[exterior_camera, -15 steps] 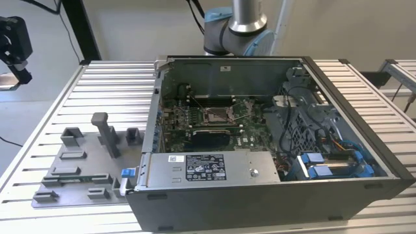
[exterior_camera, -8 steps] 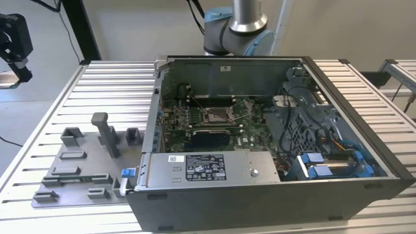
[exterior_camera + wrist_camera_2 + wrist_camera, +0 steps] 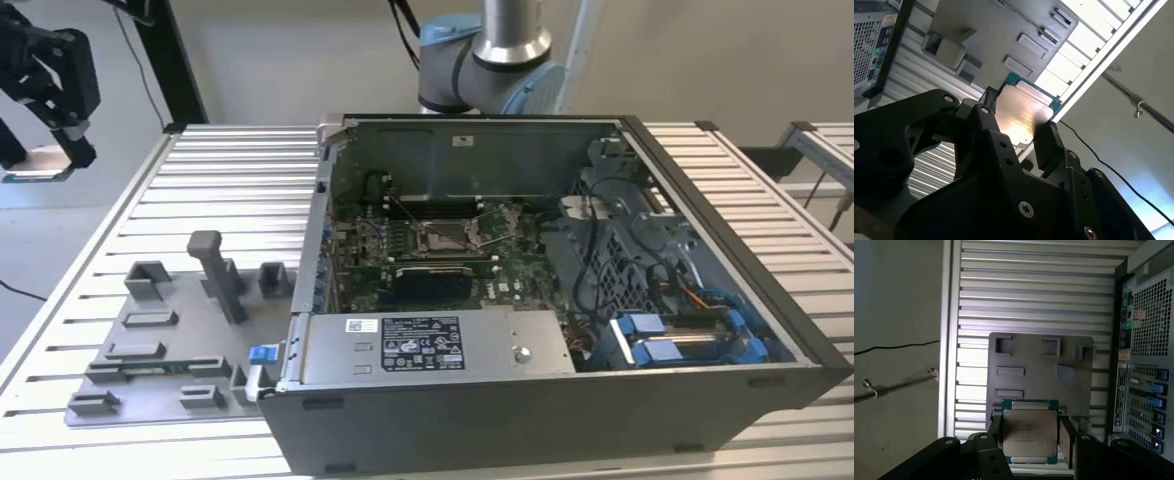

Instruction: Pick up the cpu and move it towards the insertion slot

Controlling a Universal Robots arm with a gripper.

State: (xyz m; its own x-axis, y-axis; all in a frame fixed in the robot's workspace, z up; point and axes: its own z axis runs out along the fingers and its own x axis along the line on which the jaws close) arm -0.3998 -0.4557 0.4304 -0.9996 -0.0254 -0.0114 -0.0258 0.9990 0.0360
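Slatted metal table (image 3: 200, 170) carrying two things, as I'm watching it from my station.
I'm seeing its pale ribs running across the exterior view. A grey plastic tray (image 3: 180, 300) with raised blocks is lying flat toward the exterior view's left. An open computer case (image 3: 534, 420) is sitting just beside it toward the exterior view's right. In the first wrist view I'm seeing the tray (image 3: 1034, 365) resting on the slats (image 3: 1029, 290) next to the case's rear panel (image 3: 1149, 315).
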